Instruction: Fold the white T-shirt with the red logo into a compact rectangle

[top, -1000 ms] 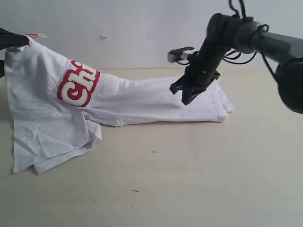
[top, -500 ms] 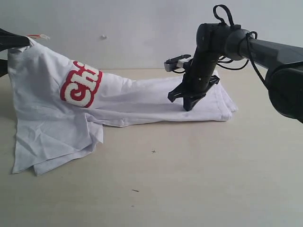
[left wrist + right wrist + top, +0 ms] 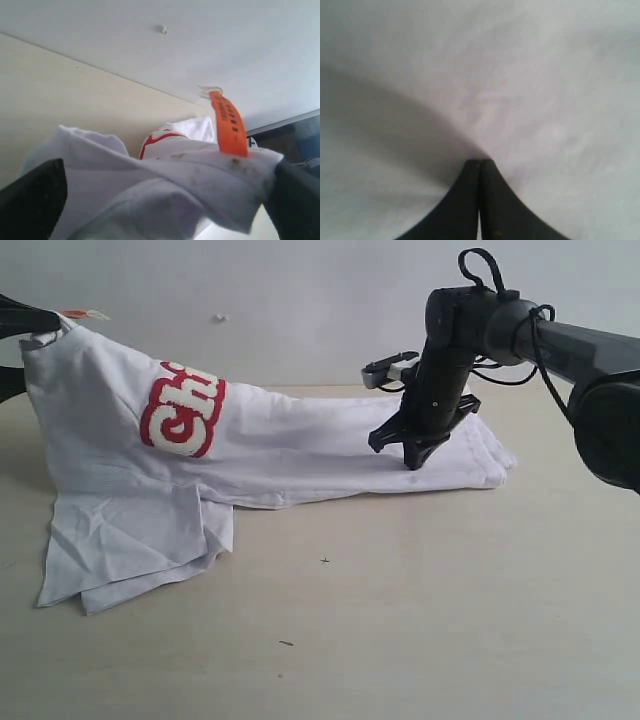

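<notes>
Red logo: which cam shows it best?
Exterior view. The red logo faces the camera, large and sharp, on the raised part of the white T-shirt. Left wrist view catches only a thin red edge past bunched fabric. Right wrist view shows plain white cloth, no logo.

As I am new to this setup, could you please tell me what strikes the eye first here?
The white T-shirt stands out first: the left hand holds its neck end up at the left, while the rest lies on the table. The red logo with white letters sits on the raised part, an orange tag at the neck. Toward the right, the closed right hand presses down on the flat cloth.
</notes>
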